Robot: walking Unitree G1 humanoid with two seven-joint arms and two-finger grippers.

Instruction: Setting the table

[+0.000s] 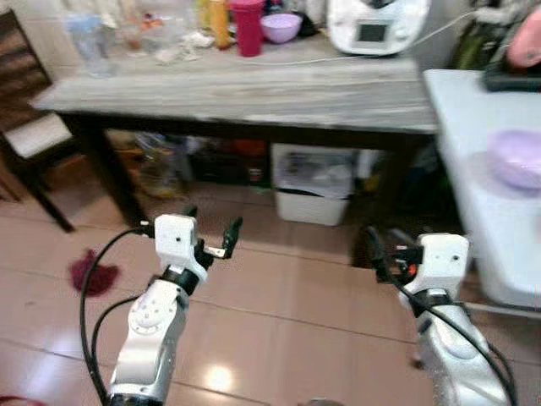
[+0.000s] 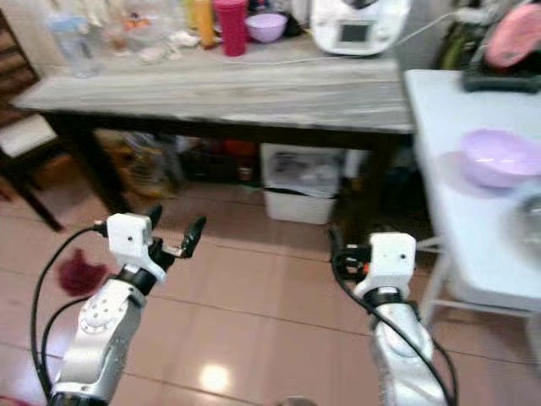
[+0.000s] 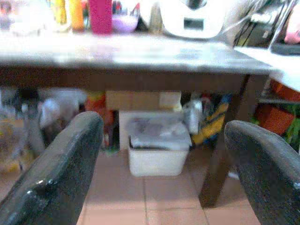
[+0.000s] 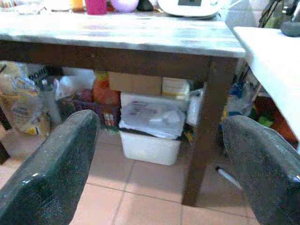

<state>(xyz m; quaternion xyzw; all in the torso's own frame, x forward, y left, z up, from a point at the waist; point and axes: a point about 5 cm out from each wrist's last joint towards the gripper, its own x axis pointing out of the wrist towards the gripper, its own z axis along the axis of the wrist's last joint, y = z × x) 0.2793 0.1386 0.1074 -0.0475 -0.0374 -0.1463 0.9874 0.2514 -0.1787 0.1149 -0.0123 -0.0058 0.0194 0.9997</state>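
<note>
Both silver arms reach forward over the tiled floor (image 1: 279,296), low in the head camera's field. Nearest on the left, the left gripper (image 1: 211,230) hangs with its two black fingers spread apart and nothing between them; the left wrist view confirms the wide gap, a dark finger (image 3: 61,173) at each side framing the space under the table. On the right, the right gripper (image 2: 336,249) is held at about the same height, and the right wrist view shows its fingers (image 4: 51,168) parted as well and holding nothing. Ahead of both stands a long grey-topped table (image 1: 254,93) on dark legs. Along its far edge sit a red cup (image 1: 247,25), a purple bowl (image 1: 281,27), an orange bottle (image 1: 220,21), some clear plastic containers (image 1: 89,38) and a white kitchen appliance (image 1: 376,25) with a small screen and a cable trailing off to the right. Under the table are a white lidded bin (image 1: 313,182), bags and boxes. To the robot's right, a white table (image 2: 456,169) carries a lilac bowl (image 2: 499,156), well apart from the right gripper, with a pink item (image 2: 514,38) on a dark object further back. A dark red patch (image 1: 91,272) lies on the tiles to the left, near a dark wooden chair (image 1: 25,127).
</note>
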